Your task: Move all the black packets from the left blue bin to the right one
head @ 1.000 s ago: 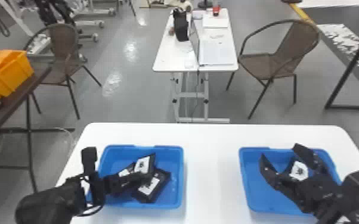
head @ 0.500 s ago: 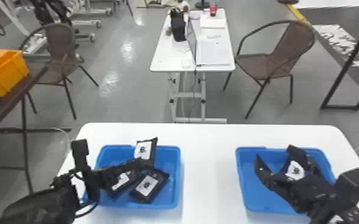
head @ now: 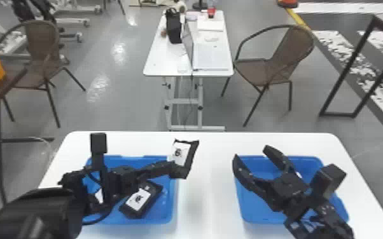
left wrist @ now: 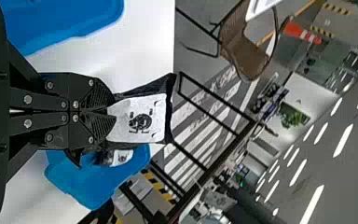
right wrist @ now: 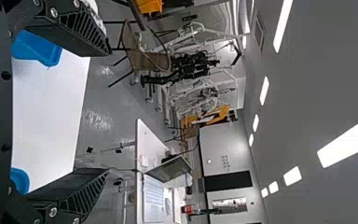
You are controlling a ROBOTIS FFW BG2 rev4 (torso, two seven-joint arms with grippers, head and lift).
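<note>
One smooth white worktop (head: 206, 197) with rounded corners carries both bins and reaches past the left blue bin (head: 167, 213) on every side in sight. Two brown chairs with curved dark frames stand beyond it, one (head: 43, 47) farther off and to the left of the left blue bin, the other (head: 295, 47) farther off and to its right. The right blue bin (head: 253, 214), also shallow and round-cornered, sits well apart to its right.

Two grippers, black and rigid: the left gripper (head: 178, 170) is at the left blue bin's right rim, its fingers closed together on one end of a packet; the right gripper (head: 252, 152) is well to the right of that bin, fingers spread wide with nothing between them.

Four black packets can be made out, flat, roughly rectangular, each with a white label. The held packet (head: 183, 154) tilts up by the left blue bin's far right corner. Two lie inside that bin, one packet (head: 141, 198) plain, one packet (head: 99, 196) mostly hidden under the arm. The fourth packet (left wrist: 120, 157) is in the bin to its right.
</note>
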